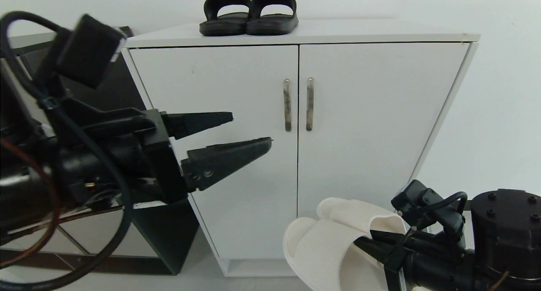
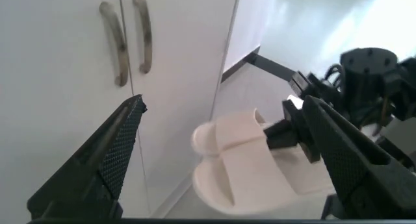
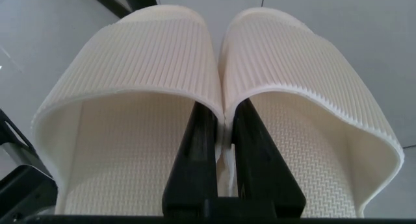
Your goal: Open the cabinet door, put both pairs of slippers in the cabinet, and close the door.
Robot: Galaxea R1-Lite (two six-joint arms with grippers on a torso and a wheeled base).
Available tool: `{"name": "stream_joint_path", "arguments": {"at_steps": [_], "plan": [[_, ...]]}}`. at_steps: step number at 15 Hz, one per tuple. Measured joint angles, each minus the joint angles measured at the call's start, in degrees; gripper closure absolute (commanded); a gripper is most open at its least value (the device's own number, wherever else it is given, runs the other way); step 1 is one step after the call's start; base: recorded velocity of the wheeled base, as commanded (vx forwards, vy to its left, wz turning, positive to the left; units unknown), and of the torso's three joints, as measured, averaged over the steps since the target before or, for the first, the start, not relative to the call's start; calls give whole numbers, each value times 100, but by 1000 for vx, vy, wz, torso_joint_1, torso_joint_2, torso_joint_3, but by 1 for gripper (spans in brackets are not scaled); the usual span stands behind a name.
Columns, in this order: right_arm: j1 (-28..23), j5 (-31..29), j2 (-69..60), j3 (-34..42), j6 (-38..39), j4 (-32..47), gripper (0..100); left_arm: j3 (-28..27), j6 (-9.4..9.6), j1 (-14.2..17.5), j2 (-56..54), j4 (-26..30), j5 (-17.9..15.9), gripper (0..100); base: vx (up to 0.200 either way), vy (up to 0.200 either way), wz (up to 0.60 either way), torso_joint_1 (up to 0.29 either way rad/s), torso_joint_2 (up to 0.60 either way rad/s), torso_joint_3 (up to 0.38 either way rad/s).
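Cabinet (image 1: 236, 80), shut, stands on pale floor (image 1: 203, 278) against white wall (image 1: 507, 92); black slippers (image 1: 249, 14) at its top's front edge. Left tool (image 1: 251, 128) wide; right tool (image 3: 224, 117) grips white slippers (image 1: 329, 248) before right door (image 1: 372, 126).

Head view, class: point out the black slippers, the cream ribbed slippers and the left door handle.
Black open-toe slippers (image 1: 249, 25): head view, where the soles meet.
Cream ribbed slippers (image 1: 325, 248): head view, nearer strap.
Left metal door handle (image 1: 287, 105): head view, mid-bar.

White slippers (image 3: 130, 62) ribbed, matt; cabinet (image 1: 372, 113) smooth and matt; handles (image 1: 287, 105) shiny metal; black slippers (image 1: 272, 12) matt.
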Motion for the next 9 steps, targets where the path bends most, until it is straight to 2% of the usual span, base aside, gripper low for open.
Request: {"name": "stream_joint_path", "arguments": {"at_steps": [2, 5, 6, 9], "plan": [[0, 9, 0, 33, 17, 5, 100, -254, -29, -213, 352, 0, -49, 0, 0, 0, 0, 0, 0, 0], [0, 40, 2, 63, -5, 5, 100, -741, -55, -362, 901, -16, -82, 0, 0, 0, 0, 0, 0, 0], [0, 41, 2, 71, -2, 7, 100, -912, -167, -402, 1086, -29, -87, 0, 0, 0, 0, 0, 0, 0], [4, 49, 16, 57, -16, 5, 100, -1457, -728, -488, 1559, -65, -218, 0, 0, 0, 0, 0, 0, 0]]}}
